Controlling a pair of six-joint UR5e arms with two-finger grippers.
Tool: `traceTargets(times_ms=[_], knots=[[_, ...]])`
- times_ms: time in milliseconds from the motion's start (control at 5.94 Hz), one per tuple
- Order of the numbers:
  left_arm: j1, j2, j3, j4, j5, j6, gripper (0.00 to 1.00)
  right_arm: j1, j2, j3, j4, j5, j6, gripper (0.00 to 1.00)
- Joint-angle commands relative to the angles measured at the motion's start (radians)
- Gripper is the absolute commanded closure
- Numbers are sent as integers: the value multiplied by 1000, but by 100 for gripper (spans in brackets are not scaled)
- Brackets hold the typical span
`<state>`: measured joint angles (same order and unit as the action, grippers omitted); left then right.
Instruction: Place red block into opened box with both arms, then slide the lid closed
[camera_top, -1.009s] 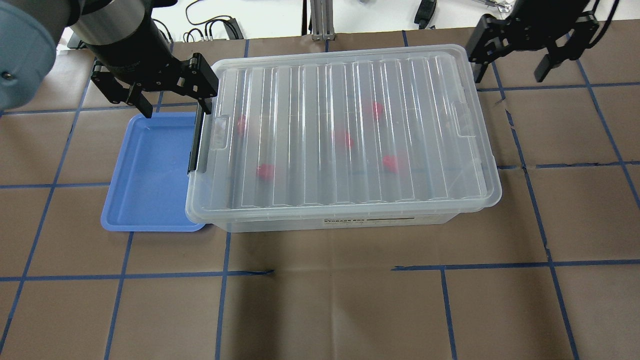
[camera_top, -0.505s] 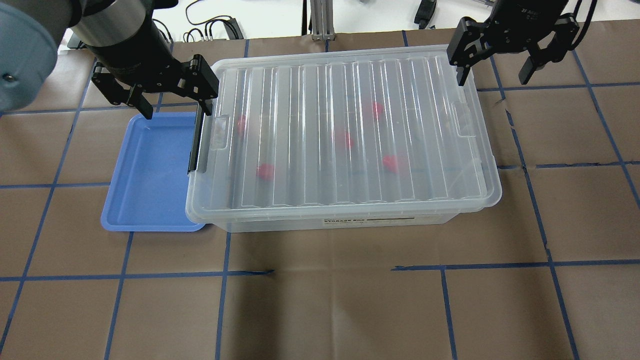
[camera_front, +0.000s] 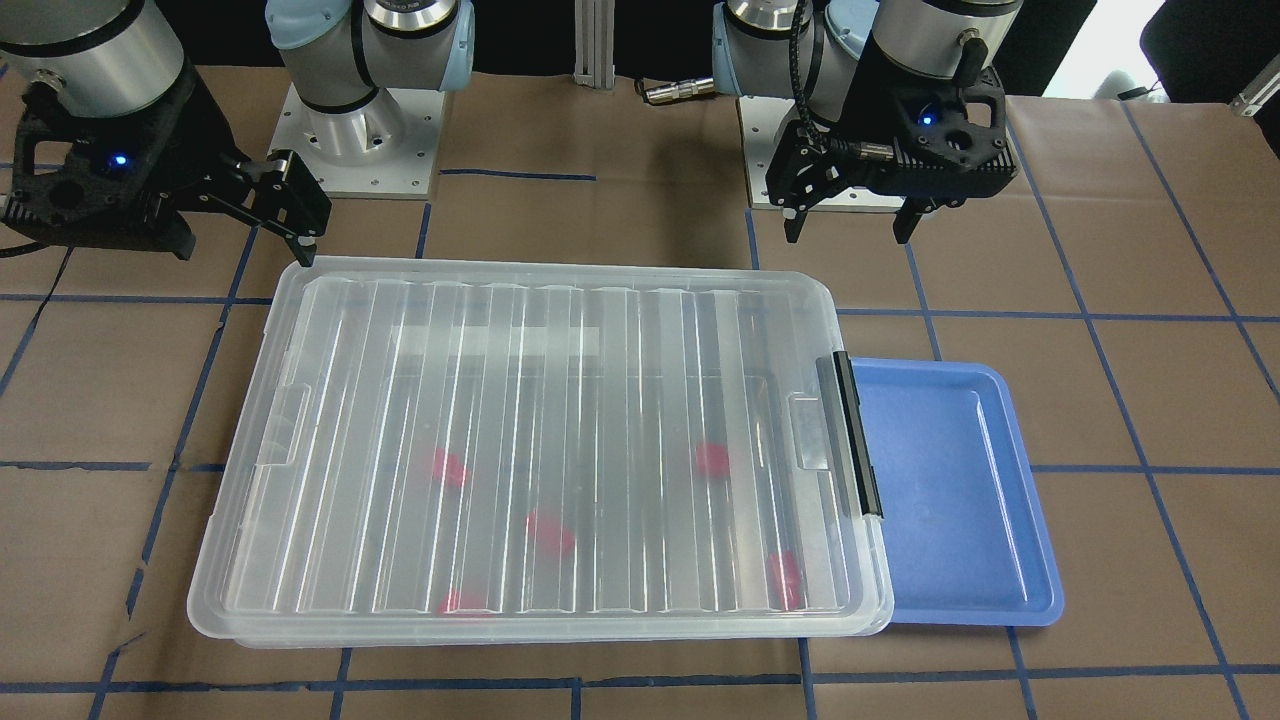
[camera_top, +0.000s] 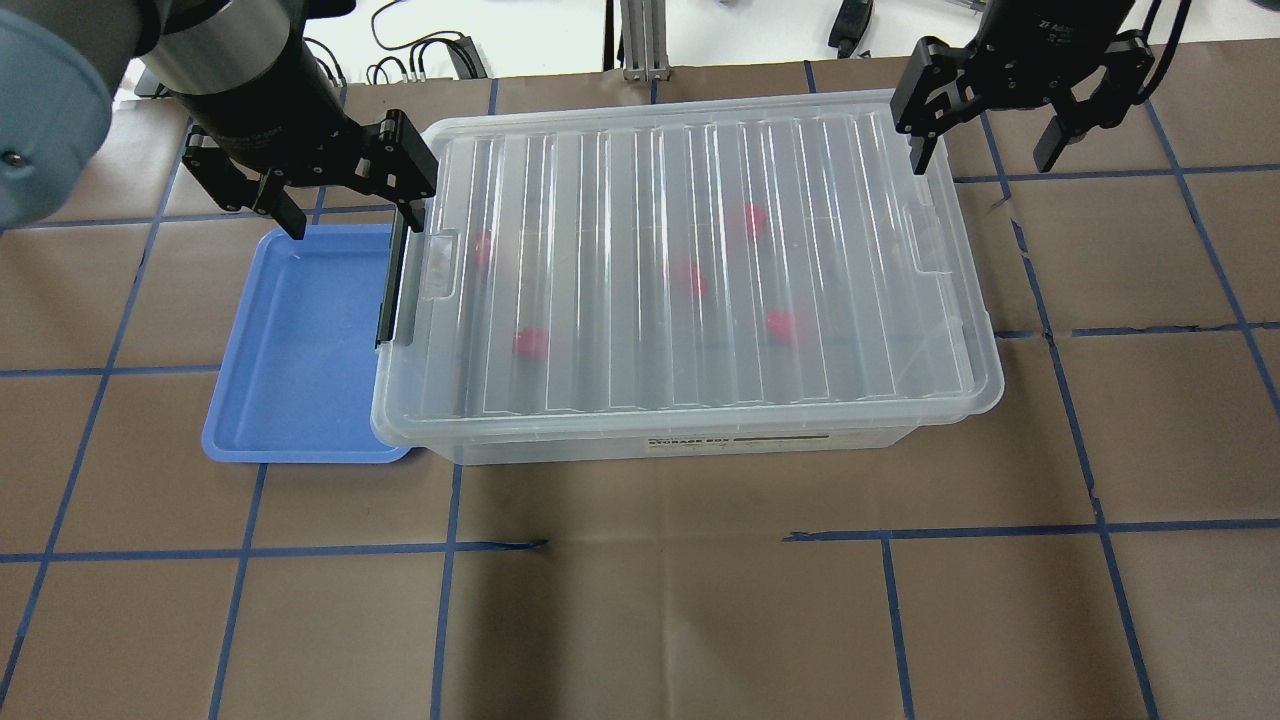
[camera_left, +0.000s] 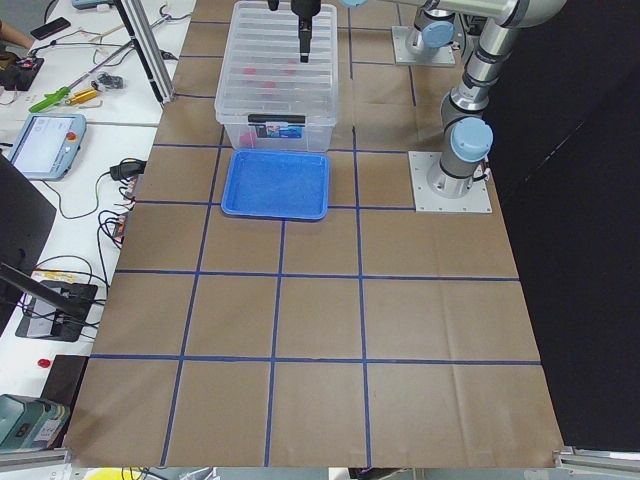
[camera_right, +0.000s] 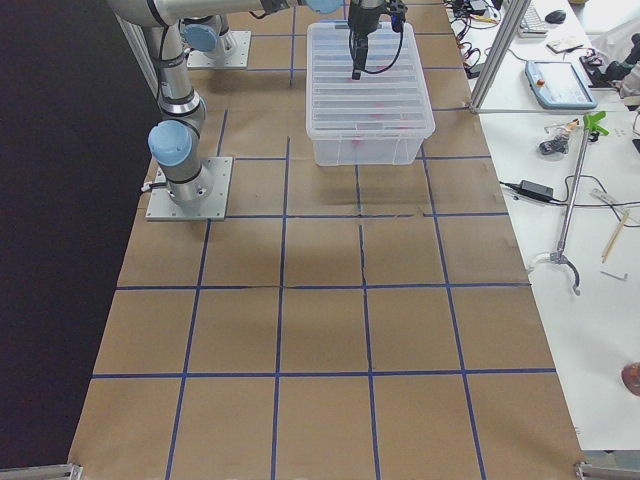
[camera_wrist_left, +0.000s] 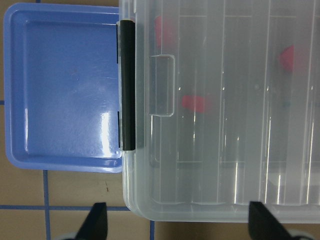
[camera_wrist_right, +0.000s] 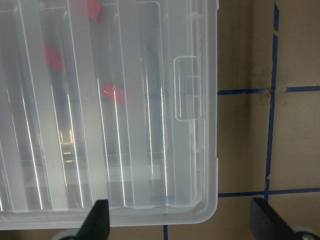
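The clear box (camera_top: 600, 446) stands mid-table with the ridged lid (camera_top: 700, 270) lying over it from end to end. Several red blocks (camera_top: 530, 343) show blurred through the lid, on the box floor. My left gripper (camera_top: 350, 205) hovers open and empty over the box's near left corner, by the black latch bar (camera_top: 392, 290); in the left wrist view that corner lies between the fingertips (camera_wrist_left: 97, 222). My right gripper (camera_top: 980, 152) hangs open and empty above the near right corner, and the right wrist view shows the lid's tab recess (camera_wrist_right: 187, 89) below it.
A blue tray (camera_top: 300, 350) lies flat against the box's left end, with nothing in it. The brown paper table (camera_top: 700, 620) is marked with a blue tape grid. The arm bases (camera_front: 350, 150) stand on the near side of the box.
My right gripper moved left, toward the box's near right corner, then held. The left gripper, box, lid and blocks stayed put.
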<state>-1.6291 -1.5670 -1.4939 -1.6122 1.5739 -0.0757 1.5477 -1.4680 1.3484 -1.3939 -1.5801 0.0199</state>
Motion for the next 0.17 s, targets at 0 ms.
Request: traceTargets(times_ms=[0], knots=[[0,-2,0,0,0,1,2,0,0,2,1,0,0,0]])
